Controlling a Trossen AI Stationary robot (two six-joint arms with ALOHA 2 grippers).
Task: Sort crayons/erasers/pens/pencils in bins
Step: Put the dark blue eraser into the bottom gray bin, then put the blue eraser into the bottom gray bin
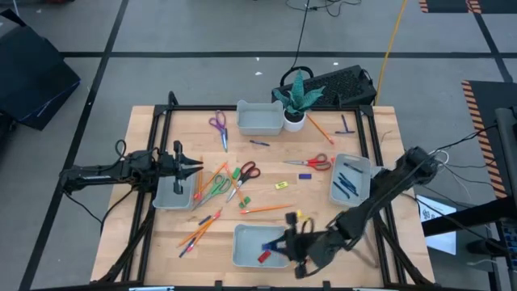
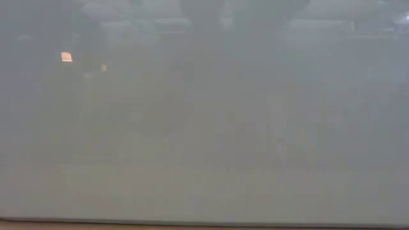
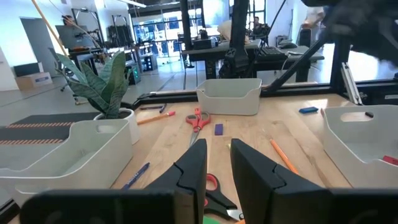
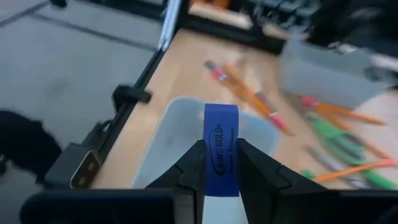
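Over the near bin (image 1: 257, 245) at the table's front edge: the right gripper (image 4: 221, 163), fingers clenched on 1 blue eraser (image 4: 221, 147), which stands upright between them with its printed face showing in the right wrist view. The eraser hangs above that bin's open inside, not yet resting in it; the high view shows something red already lying in the bin near the gripper. At the table's left: the left gripper (image 3: 217, 163), fingers parted a little and holding nothing, hovering over the left bin (image 1: 174, 192). Loose stock on the wooden table (image 1: 380, 129): orange pencils (image 1: 202, 226) scattered left of centre, 1 yellow eraser (image 1: 281, 185) near the middle, scissors (image 1: 220, 125) in several spots, 1 pen (image 1: 258, 143) below the back bin (image 1: 260, 118). The right bin (image 1: 351, 179) holds several dark pens. A potted plant (image 1: 296, 101) stands beside the back bin. The low view shows only haze. Risks, as judged: the eraser is pinched by its lower part, so it could pivot or tumble on release and bounce over the shallow wall; letting go while the gripper sits near the rim could drop it onto the table; lowering further could knock the fingers against the wall and shove the bin.
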